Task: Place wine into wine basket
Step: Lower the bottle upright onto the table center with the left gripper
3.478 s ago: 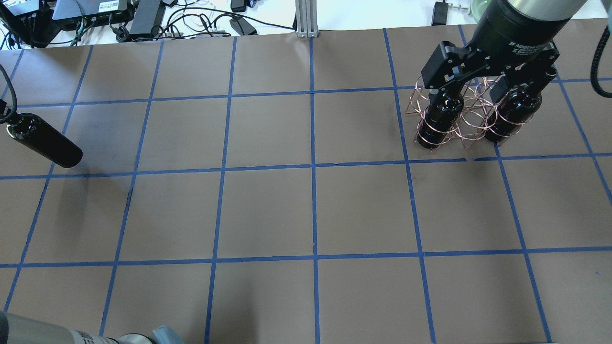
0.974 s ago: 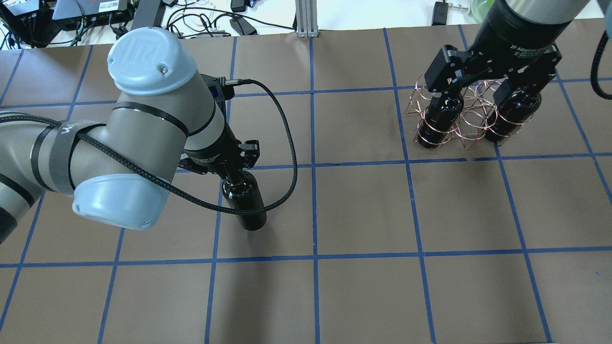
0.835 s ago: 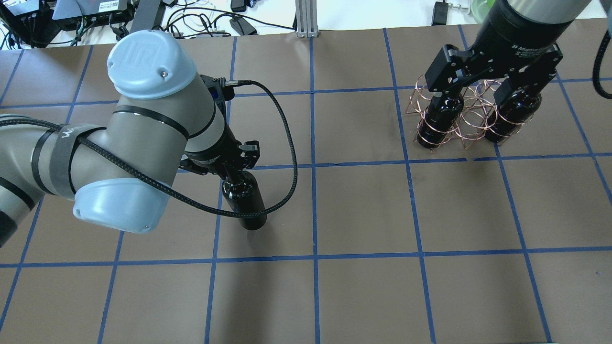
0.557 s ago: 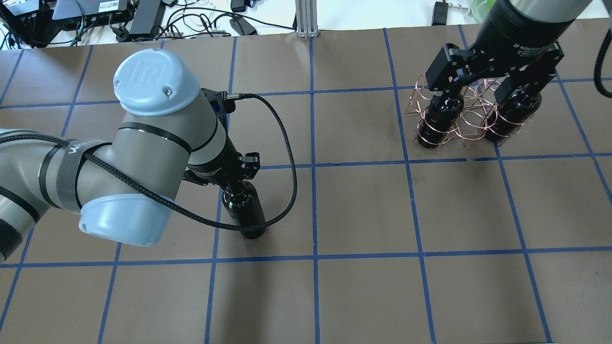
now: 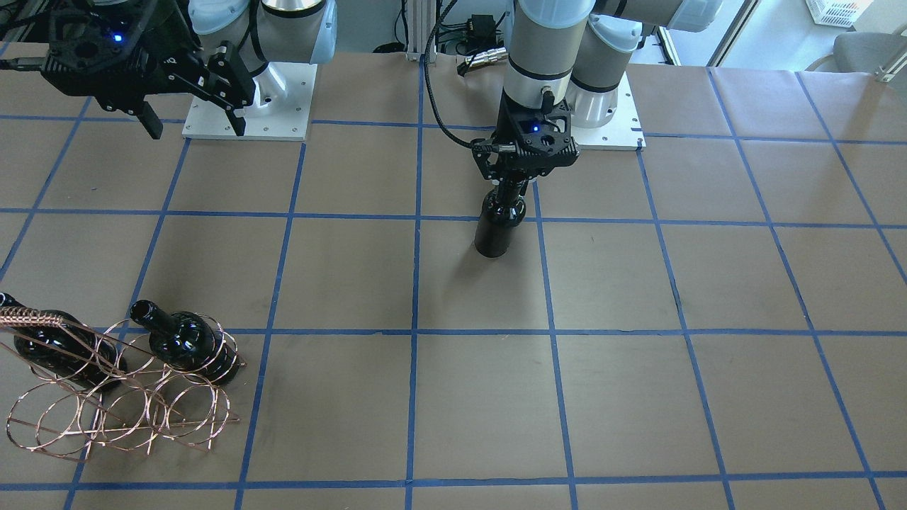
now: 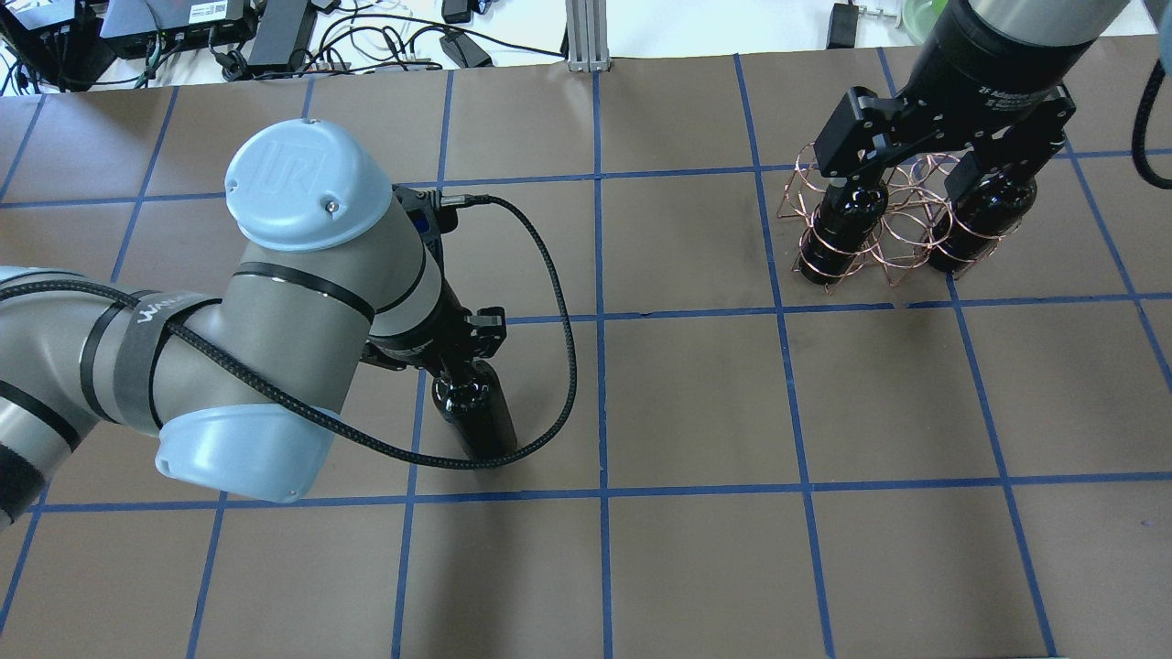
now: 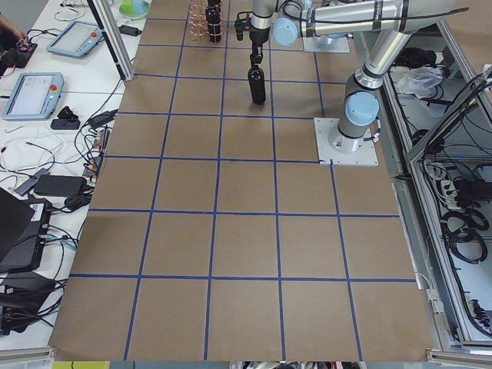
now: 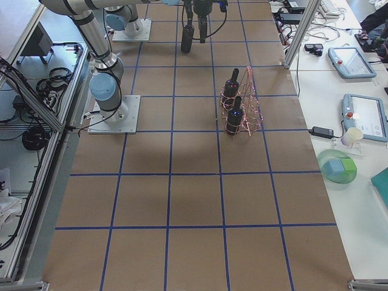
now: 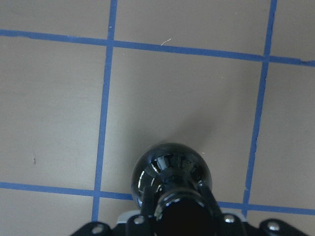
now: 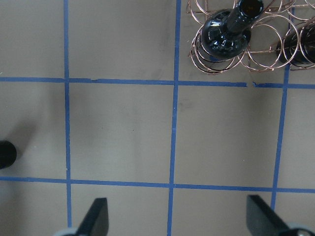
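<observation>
Close to the robot, the left gripper [image 6: 455,360] pinches the neck of the wine [image 6: 482,423]. The bottle is upright, long axis vertical, mouth up, left of the table's [image 6: 696,403] middle. Farther out on the right, the wine basket [image 6: 902,218] holds a second bottle [image 6: 838,229] and a third bottle [image 6: 975,220] upright in its end loops. The right gripper [image 6: 916,167] hangs on the near side of it, jaws spread wide

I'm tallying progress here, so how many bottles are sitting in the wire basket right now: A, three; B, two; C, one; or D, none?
B, two: one bottle and a second bottle stand in the wine basket, while the left gripper holds the third bottle by its neck, well apart from it.
</observation>
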You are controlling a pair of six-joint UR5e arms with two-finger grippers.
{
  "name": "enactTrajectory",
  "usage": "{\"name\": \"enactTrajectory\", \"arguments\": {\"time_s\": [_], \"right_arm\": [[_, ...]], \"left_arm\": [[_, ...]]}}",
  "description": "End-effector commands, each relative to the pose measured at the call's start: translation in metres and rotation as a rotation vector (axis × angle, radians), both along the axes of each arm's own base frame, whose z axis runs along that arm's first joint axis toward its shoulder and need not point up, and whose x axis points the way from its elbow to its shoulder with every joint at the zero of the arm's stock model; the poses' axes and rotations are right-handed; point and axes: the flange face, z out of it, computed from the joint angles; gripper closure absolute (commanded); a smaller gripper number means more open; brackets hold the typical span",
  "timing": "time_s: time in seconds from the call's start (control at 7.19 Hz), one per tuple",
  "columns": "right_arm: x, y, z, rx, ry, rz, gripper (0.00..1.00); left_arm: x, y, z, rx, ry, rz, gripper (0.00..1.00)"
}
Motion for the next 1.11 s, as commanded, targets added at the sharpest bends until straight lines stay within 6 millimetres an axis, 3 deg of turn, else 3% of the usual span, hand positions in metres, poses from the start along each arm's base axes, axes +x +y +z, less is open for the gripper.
{"name": "enactTrajectory", "arguments": {"time_s": [0.0, 0.97], "right_arm": [[0.0, 0.001, 0.002, -0.008, 0.0, -0.011, 0.0], [-0.006, 0.002, -0.004, 0.019, 0.064, -0.007, 0.0]], "left_arm": [[-0.01, 0.007, 0.003, -0.009, 0.001, 0.004, 1.0], [-0.002, 0.013, -0.007, -0.002, -0.056, -0.01, 1.0]]}}
